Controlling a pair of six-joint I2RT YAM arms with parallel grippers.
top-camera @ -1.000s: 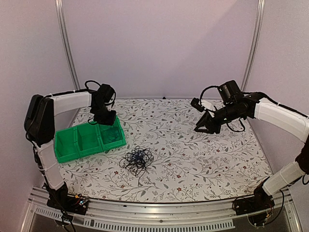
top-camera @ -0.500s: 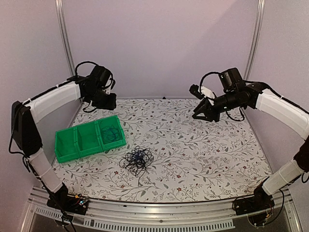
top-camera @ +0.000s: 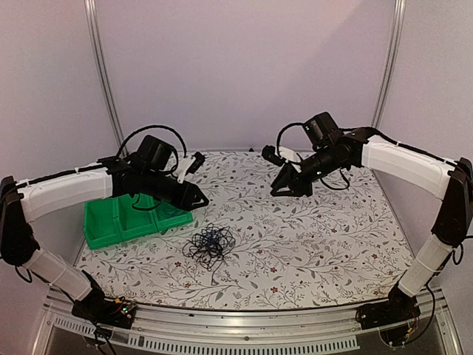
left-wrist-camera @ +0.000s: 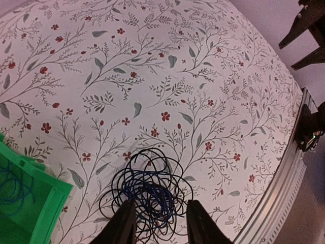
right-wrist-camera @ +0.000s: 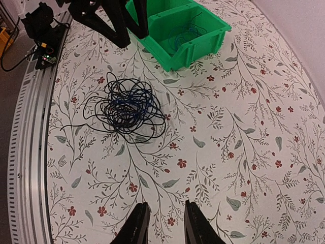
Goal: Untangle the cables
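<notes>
The cables (top-camera: 210, 245) lay in one loose, loopy tangle on the flower-patterned desk (top-camera: 332, 237), at about 7 o'clock from its middle in the overhead view. The black strands were wound around a blue one at the core, and a single black end trailed toward 6 o'clock. A green bin (top-camera: 111, 225) sat just beside the tangle at its 10 o'clock, apart from it. In the right wrist view its end compartment held a separate blue wire (right-wrist-camera: 188, 32). The left fingers (top-camera: 198, 198) hung above the desk over the bin's end nearest the tangle, at about 11 o'clock from the tangle. In the left wrist view they stood moderately apart with nothing between them, and the tangle showed in the gap. The right fingers (top-camera: 284, 186) were raised well away from the tangle, at about 1 o'clock from it. In the right wrist view they showed a narrower gap, also empty, over bare desk. That view had the tangle at 11 o'clock from the fingers. Neither pair touched any strand.
</notes>
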